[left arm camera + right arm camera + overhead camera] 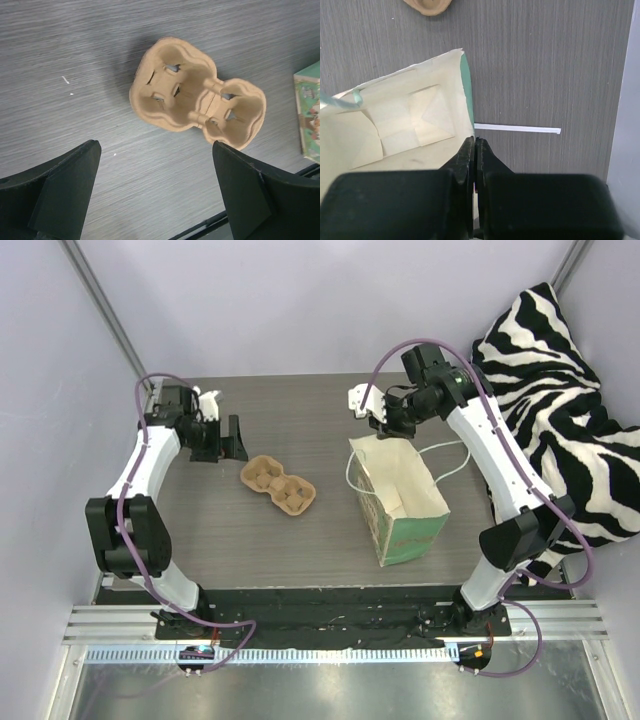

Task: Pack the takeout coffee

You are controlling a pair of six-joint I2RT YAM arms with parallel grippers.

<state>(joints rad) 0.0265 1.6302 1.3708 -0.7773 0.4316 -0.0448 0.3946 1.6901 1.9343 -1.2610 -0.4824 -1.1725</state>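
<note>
Grey desk (300,440), no cup in sight: your right tool (474,143) pinches the bag (395,125) by its rim (bag empty), left tool (155,150) gapes above the carrier (197,95); packing unstarted.

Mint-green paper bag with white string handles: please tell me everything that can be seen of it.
The mint-green paper bag stands upright on the grey wood-grain table, right of the brown moulded-pulp cup carrier and apart from it. Its mouth is open; the cream inside shows a folded bottom and nothing else. The outside is printed. A white string handle hangs off each long side. The right gripper is shut on its far rim.
</note>
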